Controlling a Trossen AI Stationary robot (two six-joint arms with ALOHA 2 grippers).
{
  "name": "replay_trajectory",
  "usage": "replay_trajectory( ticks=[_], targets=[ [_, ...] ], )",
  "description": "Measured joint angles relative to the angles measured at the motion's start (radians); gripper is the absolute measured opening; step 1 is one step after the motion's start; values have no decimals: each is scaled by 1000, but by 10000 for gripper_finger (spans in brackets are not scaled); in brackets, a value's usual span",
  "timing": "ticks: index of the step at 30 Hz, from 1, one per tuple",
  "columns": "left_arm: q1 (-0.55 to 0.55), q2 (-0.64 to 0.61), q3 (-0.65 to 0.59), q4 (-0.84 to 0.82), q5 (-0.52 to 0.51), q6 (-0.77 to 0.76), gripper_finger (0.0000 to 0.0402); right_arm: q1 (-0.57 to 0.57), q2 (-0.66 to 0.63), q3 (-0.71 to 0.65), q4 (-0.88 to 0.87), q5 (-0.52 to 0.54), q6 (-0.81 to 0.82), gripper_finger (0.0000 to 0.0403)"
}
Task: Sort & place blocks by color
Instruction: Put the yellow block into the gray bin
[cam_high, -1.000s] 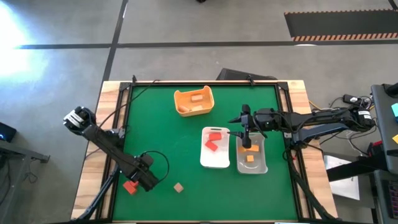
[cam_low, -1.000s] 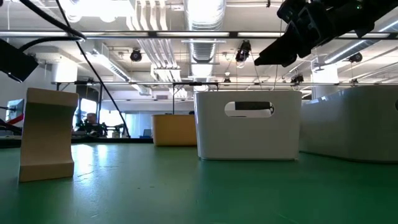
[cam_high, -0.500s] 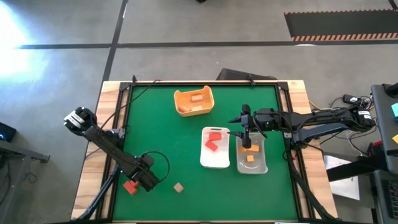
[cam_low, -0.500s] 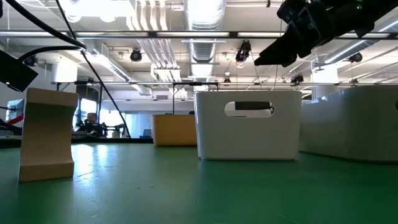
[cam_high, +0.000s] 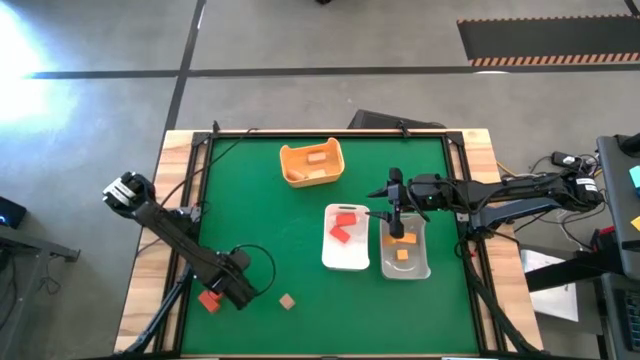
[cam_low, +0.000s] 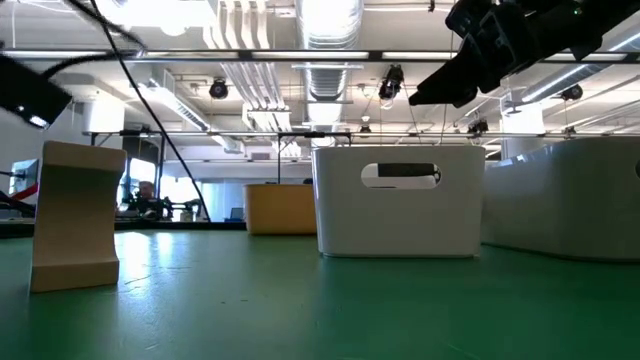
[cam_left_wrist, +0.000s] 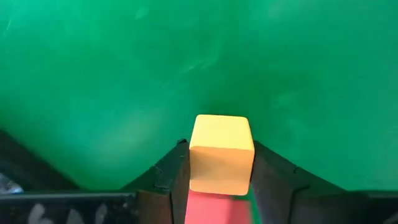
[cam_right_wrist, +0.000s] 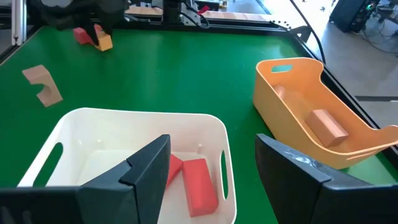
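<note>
At the lower left of the high view, an orange block (cam_left_wrist: 221, 154) is being held between the left gripper's (cam_high: 238, 291) fingers, a red block (cam_high: 209, 300) beside it. The left arm has shifted slightly and its gripper has narrowed. The right gripper (cam_high: 397, 226) is being held wide over the clear tray (cam_high: 421, 266).

I see a plain green table mat (cam_high: 280, 220) inside a pale wood frame; at 12 o'clock sits a yellow-orange tub (cam_high: 312, 163) holding tan blocks (cam_high: 317, 156); toward 3 o'clock a white tray (cam_high: 346, 238) carries red blocks (cam_high: 343, 228), and the clear tray (cam_high: 405, 247) beside it orange blocks (cam_high: 402, 247); at 7 o'clock lie a red block (cam_high: 208, 300) and a tan block (cam_high: 287, 301); my left wrist view shows a yellow-orange cube (cam_left_wrist: 221, 153) between dark fingers (cam_left_wrist: 168, 177); both arms are black.
</note>
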Motion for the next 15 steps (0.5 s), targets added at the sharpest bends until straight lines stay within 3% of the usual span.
replay_trajectory(
  ticks=[3,10,13,15],
  targets=[
    [3,0,65,-1,-102,29,125,0,0,0,1,0,-11,219],
    [34,-6,243,16,-459,217,130,33,0,-4,61,0,-77,219],
    [60,-23,283,128,-612,389,131,82,0,-21,138,-1,-135,219],
    [91,-43,284,263,-647,533,131,119,0,-37,204,-1,-182,219]
  ],
)
